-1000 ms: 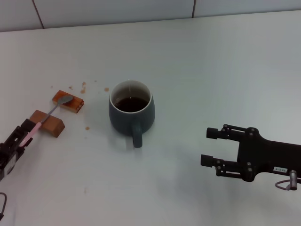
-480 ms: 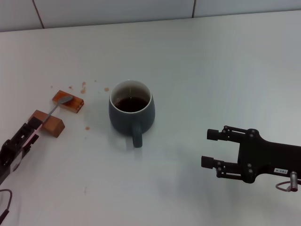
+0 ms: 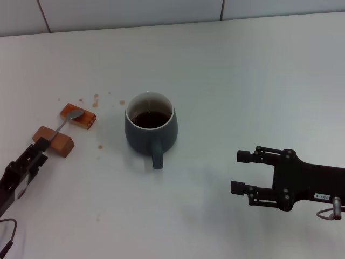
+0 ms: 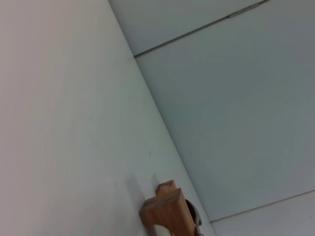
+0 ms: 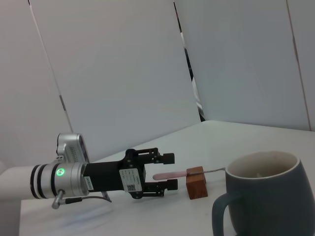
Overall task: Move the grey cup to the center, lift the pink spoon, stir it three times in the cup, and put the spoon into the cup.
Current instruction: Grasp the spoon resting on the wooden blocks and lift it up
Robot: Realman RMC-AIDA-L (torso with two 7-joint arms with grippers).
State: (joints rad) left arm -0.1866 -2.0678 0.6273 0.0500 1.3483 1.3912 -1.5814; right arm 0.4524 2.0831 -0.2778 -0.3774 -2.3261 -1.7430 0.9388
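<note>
Though hidden overhead, pink spoon [image 5: 170,174] handle lies between spread left claw [image 5: 167,171] fingers — ungripped, right claw [image 3: 240,171] wide open, empty.

Desk [image 3: 259,81]: my work surface, plain white and matte, filling almost all I see ahead.
Wall [image 3: 124,11]: behind the desk's far edge, pale panels split by thin dark seams.
Panels [image 5: 113,88]: beyond my right wrist, tall, white, with dark vertical joints.
Light: soft and even; shadows on the desk are faint.

Two brown blocks [image 3: 54,141] [image 3: 78,116] sit close together on the white table [image 3: 259,81], with brown crumbs [image 3: 96,99] scattered nearby.
</note>
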